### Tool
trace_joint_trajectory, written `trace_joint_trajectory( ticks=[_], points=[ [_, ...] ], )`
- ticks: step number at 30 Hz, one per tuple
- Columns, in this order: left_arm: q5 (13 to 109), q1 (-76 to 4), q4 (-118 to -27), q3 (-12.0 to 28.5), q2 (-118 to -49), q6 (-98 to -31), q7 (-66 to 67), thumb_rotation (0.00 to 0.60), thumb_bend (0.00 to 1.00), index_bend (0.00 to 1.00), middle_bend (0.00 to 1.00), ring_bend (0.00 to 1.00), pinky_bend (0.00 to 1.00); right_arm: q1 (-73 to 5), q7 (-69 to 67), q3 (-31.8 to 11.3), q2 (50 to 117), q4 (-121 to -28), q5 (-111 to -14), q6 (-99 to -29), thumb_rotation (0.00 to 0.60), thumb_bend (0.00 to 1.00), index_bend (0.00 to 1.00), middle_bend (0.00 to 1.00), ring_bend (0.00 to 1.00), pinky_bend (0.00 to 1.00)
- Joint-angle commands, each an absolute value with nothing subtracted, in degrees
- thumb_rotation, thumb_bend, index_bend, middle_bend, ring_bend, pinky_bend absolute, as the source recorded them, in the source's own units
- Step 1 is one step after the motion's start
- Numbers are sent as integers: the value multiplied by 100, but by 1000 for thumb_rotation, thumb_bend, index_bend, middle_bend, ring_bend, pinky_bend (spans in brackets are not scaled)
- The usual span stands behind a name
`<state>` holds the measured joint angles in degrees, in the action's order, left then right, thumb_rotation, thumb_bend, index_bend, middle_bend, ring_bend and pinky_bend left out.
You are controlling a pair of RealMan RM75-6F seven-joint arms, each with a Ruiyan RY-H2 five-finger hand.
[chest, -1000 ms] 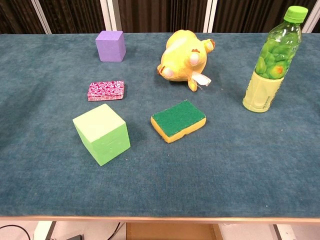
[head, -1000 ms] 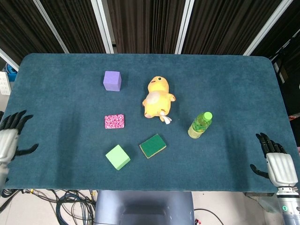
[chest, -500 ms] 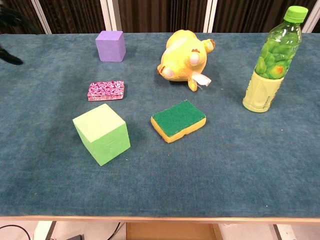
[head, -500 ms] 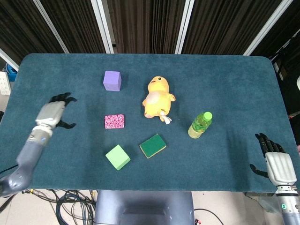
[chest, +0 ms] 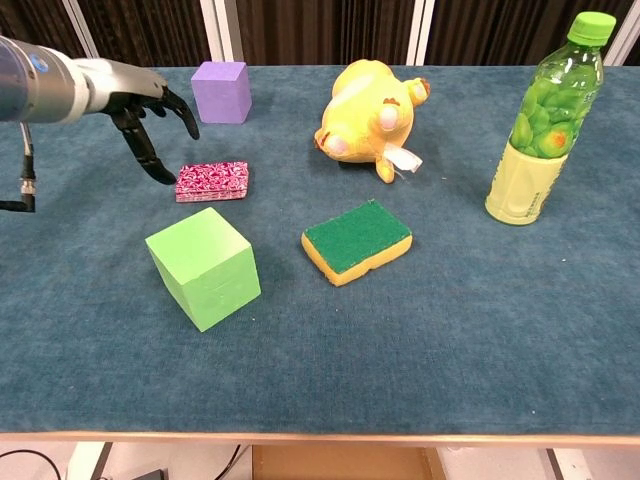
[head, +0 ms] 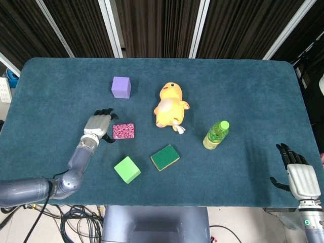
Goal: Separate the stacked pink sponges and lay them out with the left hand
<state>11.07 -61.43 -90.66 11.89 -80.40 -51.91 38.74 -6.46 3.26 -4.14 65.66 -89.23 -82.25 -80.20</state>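
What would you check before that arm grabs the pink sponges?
1. Left hand open, fingers apart, holding nothing: ok.
2. Left hand close to the pink sponges, at their left side: ok.
3. Fingers already touching the sponges: cannot tell; the chest view seems to show a small gap.
4. Space around the stack: ok; the green cube and purple cube stand apart from it.
5. Bare table to lay sponges on, left of the stack: ok.
6. Right hand out of the way at the table's near right edge: ok.
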Motion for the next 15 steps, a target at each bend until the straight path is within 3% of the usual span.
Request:
trace_joint_trajectory(
  ticks=[1, 15],
  points=[
    [974, -6263, -8887, 1173, -8255, -5365, 3953, 600, 183, 319, 103, 0, 0, -642, 301, -416, 6557, -8920, -8234, -8033, 600, 187, 4, 63, 158, 217],
    [532, -6549, -8315, 1217, -8795, -5414, 4257, 600, 215, 347, 104, 0, 0, -634, 227, -416, 6541, -8898, -8243, -8046, 600, 187, 4, 63, 158, 216]
  ],
)
